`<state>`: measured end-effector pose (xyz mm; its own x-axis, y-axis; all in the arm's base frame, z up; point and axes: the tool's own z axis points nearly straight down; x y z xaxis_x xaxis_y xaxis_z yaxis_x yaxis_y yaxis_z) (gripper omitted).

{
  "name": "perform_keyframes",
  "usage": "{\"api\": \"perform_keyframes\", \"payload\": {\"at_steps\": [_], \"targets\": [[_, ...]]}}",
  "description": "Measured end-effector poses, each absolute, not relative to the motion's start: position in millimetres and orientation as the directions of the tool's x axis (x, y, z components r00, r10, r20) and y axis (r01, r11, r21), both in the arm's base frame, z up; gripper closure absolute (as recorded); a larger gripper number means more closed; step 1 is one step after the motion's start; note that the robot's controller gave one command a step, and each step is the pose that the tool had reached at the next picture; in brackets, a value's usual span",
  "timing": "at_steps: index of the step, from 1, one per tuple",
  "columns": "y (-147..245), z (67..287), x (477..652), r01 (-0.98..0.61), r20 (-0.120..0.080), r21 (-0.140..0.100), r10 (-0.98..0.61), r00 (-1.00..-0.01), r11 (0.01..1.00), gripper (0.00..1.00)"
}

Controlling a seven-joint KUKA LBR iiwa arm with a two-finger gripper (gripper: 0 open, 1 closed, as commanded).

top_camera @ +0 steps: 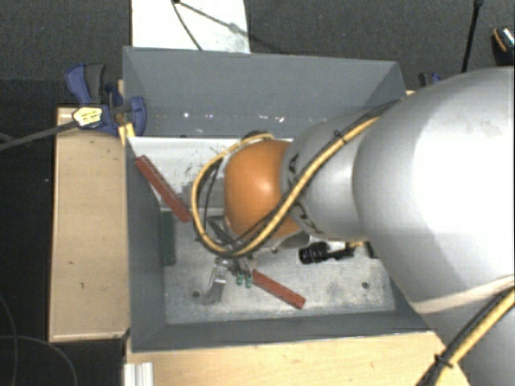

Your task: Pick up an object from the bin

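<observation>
End effector [231,273] hangs low under the orange wrist cover [253,187], close to the floor of the bin [346,292], and you cannot tell whether it is spread or pressed together.

Nearest to it is a red-brown stick [278,290]. Its upper end lies right at the end effector, and the rest runs away down and to the right, flat on the floor. Treat this as your likeliest pick.

You can expect it to be light and stiff, probably wood or plastic, and neither fragile nor notably slippery. It is thin and lies flat, so there is little to get under. Close across its narrow width, and nearer its middle than its end, or it will probably swing or tip as it lifts. It looks like a long, slim, straight strip, evenly reddish-brown, with squared ends.

Farther right of the end effector and a little higher lies a small black cylinder [322,253], apart from the stick. To the left, by the bin's side wall, stands a dark green block [166,238]. Beyond that, up and to the left, a second red-brown stick [161,187] slants along the same wall.
</observation>
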<state>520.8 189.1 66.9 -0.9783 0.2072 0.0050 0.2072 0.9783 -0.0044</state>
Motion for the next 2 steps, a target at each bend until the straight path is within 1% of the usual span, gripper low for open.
{"api": "perform_keyframes", "payload": {"at_steps": [1,2], "targets": [[125.1,69.6,490.9,0.202,0.003,-0.005,0.202,-0.979,0.979,0.00],[130.0,70.2,491.9,0.201,0.000,0.001,0.201,-0.980,0.980,1.00]]}}
